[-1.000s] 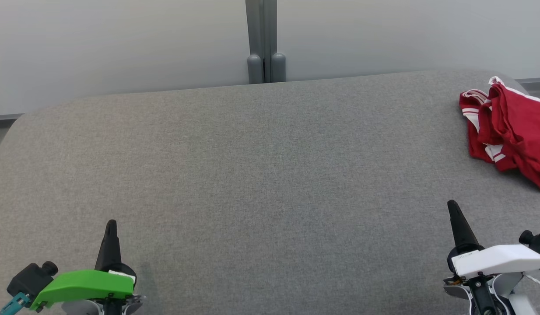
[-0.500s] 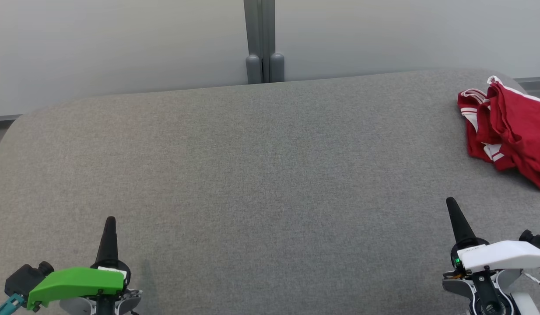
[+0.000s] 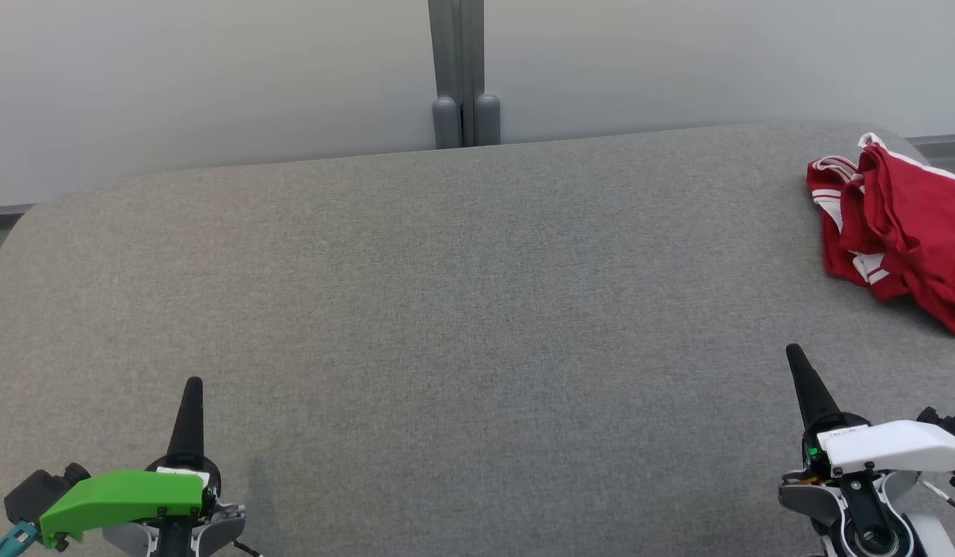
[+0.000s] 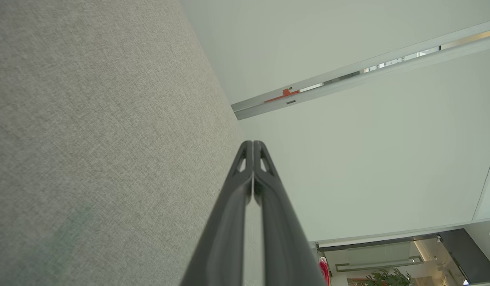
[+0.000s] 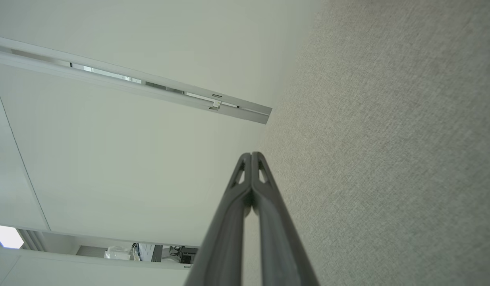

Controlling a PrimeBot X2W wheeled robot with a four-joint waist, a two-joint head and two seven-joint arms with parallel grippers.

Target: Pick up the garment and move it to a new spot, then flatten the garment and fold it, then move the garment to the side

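On the right gripper (image 3: pixel 792 353) cover (image 3: pixel 899 447), faint, illegibly small lettering (image 3: pixel 840 434)

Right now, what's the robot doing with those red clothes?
Nothing is being handled yet. A crumpled red garment with white stripes lies at the far right of the grey table. The left gripper and the right gripper are both at the near side of the table, shut and empty, apart from the garment. The right gripper is the closer one. Picking the garment up has not started.
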